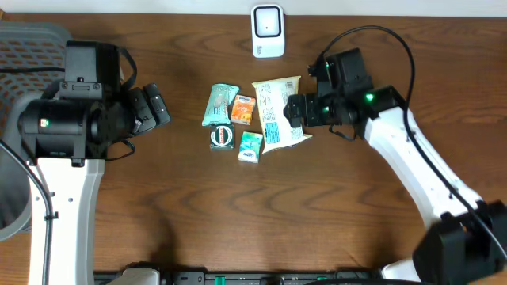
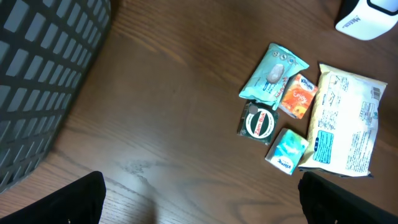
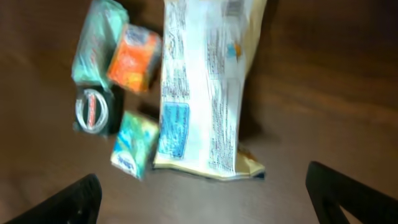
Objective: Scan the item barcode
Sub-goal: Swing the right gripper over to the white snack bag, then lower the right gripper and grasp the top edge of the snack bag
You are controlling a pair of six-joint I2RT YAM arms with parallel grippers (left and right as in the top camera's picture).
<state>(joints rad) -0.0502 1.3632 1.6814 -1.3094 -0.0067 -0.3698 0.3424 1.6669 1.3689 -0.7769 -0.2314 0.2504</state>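
A grey basket is set at the left edge of the wooden table. The left claw and right claw are spread.

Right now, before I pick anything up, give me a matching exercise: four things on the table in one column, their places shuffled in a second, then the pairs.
1 white scanner
2 cream bag
3 dark box
4 orange packet

A between the teal pouch and the cream bag
B nearest the right fingers
C farthest from the robot, apart from the other items
D just on the robot's side of the teal pouch

Pairs: 1-C, 2-B, 3-D, 4-A
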